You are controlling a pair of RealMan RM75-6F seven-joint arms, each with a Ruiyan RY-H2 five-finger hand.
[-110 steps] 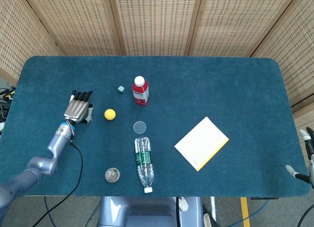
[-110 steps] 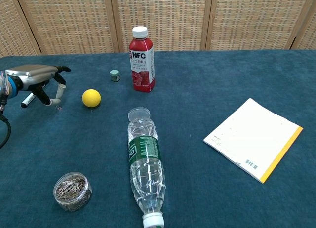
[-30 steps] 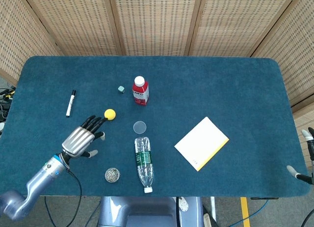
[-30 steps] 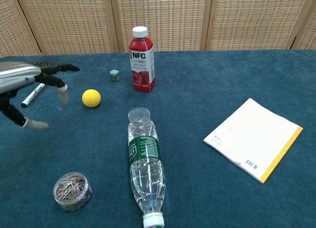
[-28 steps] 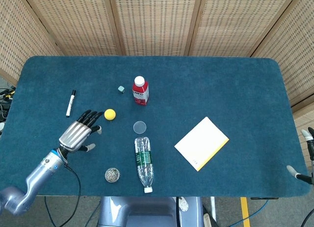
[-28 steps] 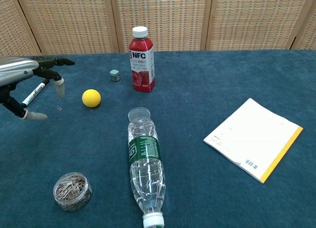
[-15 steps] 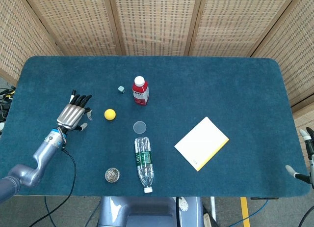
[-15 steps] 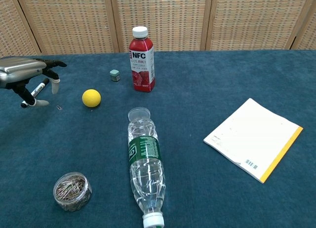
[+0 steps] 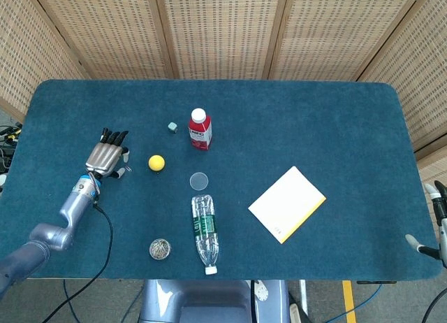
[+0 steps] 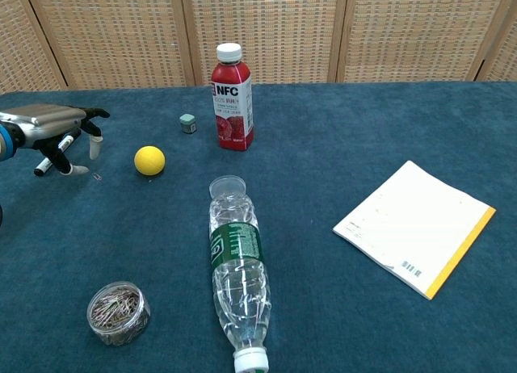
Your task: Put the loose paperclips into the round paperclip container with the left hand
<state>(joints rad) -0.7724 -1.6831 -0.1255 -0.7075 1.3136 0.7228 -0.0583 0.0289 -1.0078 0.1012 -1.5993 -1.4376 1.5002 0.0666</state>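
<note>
My left hand (image 9: 107, 157) hovers low over the left part of the table, palm down and fingers apart, holding nothing. In the chest view the left hand (image 10: 51, 129) hangs over a black-and-white marker (image 10: 42, 168), hiding part of it. One loose paperclip (image 10: 97, 177) lies on the cloth just right of the thumb tip. The round clear paperclip container (image 9: 160, 249), full of clips, stands near the front edge; the container (image 10: 119, 312) is well in front of the hand. Its clear lid (image 9: 199, 181) lies apart. My right hand (image 9: 434, 219) shows only spread fingertips at the far right edge.
A yellow ball (image 10: 149, 160) sits right of the left hand. A red juice bottle (image 10: 231, 97) stands at the back, with a small green cube (image 10: 187, 123) beside it. A clear water bottle (image 10: 238, 276) lies on its side. A white-and-yellow notepad (image 10: 414, 226) lies right.
Over the last second my left hand has moved from the front of the table back and left, coming down over the marker beside the loose paperclip. Nothing else moved.
</note>
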